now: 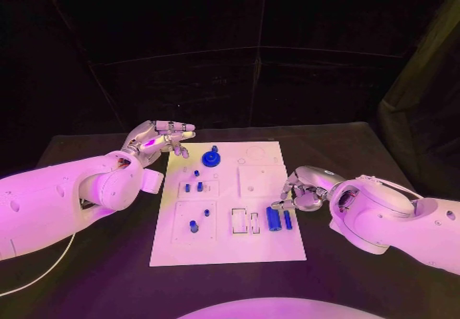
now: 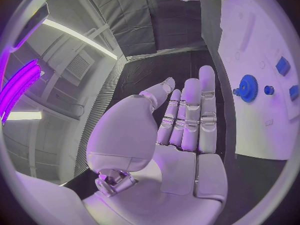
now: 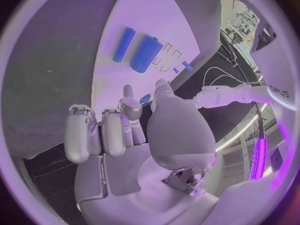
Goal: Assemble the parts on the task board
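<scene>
Black table (image 1: 96,266) holds the white task board (image 1: 228,256). Blue parts (image 1: 280,219) lie on it. Left hand (image 1: 158,141) by its far corner, fingers apart, holds nothing. Right hand (image 1: 299,195) at its edge is curled; I cannot tell if it holds anything.

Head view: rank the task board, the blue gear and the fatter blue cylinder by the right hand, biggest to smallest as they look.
1. task board
2. blue gear
3. fatter blue cylinder, though it looks close to the gear in extent, so that order is unsure.

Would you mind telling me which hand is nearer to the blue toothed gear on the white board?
Left. The left hand hovers just beside the blue gear, off the board's edge; the right hand sits farther away, beside the two blue cylinders.
</scene>
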